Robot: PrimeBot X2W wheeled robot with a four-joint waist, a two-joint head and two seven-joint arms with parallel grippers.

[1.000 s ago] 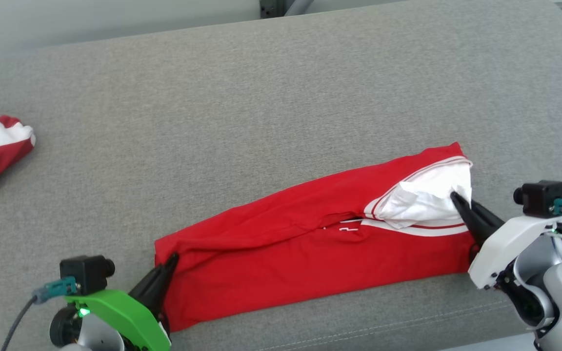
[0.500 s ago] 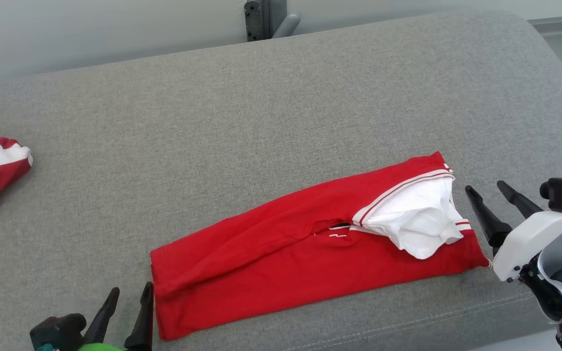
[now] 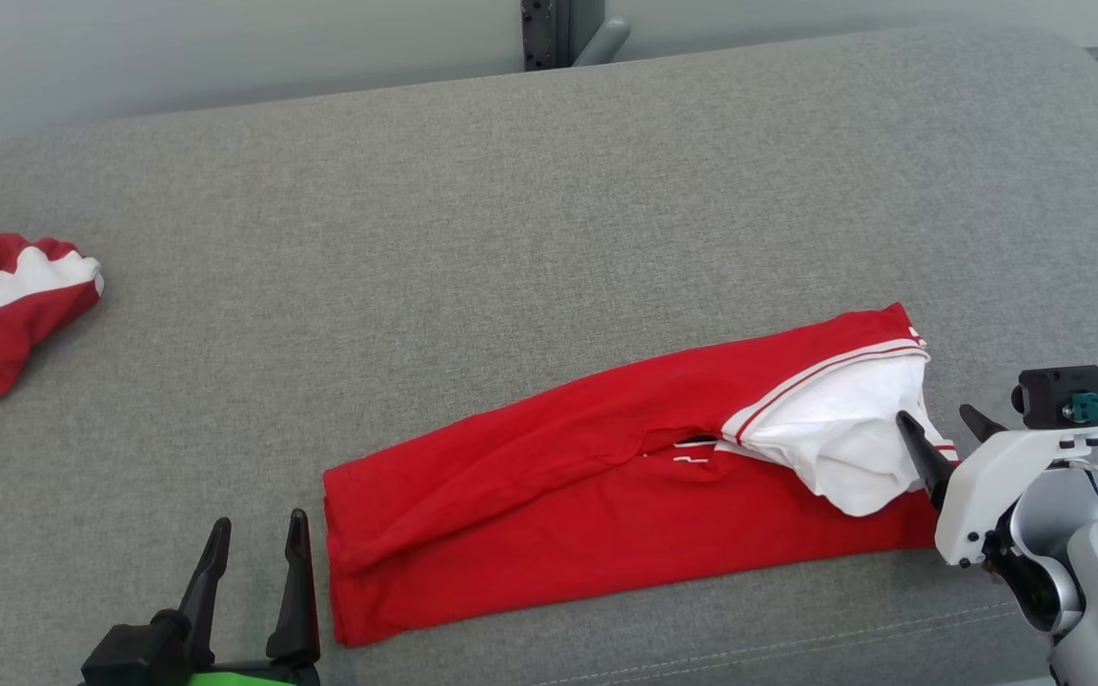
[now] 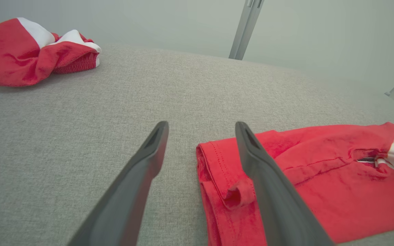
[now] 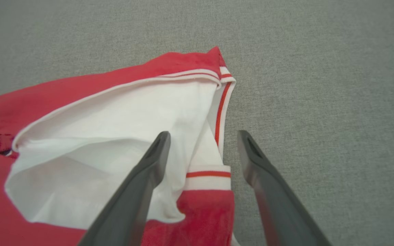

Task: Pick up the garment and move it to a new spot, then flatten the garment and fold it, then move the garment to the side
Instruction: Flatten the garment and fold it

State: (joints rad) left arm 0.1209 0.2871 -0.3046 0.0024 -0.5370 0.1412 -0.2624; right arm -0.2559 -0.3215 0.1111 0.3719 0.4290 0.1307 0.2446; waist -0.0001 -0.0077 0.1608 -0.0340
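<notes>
The garment (image 3: 587,495) is a red shirt folded into a long strip, lying flat and slanting across the grey cushion (image 3: 511,210). At its right end a white panel with red-striped trim (image 5: 115,112) is turned over. My left gripper (image 3: 260,519) stands open just left of the strip's left end; in the left wrist view its right finger (image 4: 268,191) crosses the red hem (image 4: 320,191). Over the white end my right gripper (image 3: 935,414) is open too, with the striped edge (image 5: 217,112) between its fingers and nothing gripped.
A second red and white garment (image 3: 6,305) lies crumpled at the cushion's far left (image 4: 29,51). A metal post (image 3: 549,33) rises behind the cushion. The cushion's front edge, with a seam (image 3: 797,634), runs close below the strip.
Both grippers, shut on the garment's ends a second ago, have opened and let go. The left one drew back to the left. The white flap dropped lower. The camera shifted a little.
</notes>
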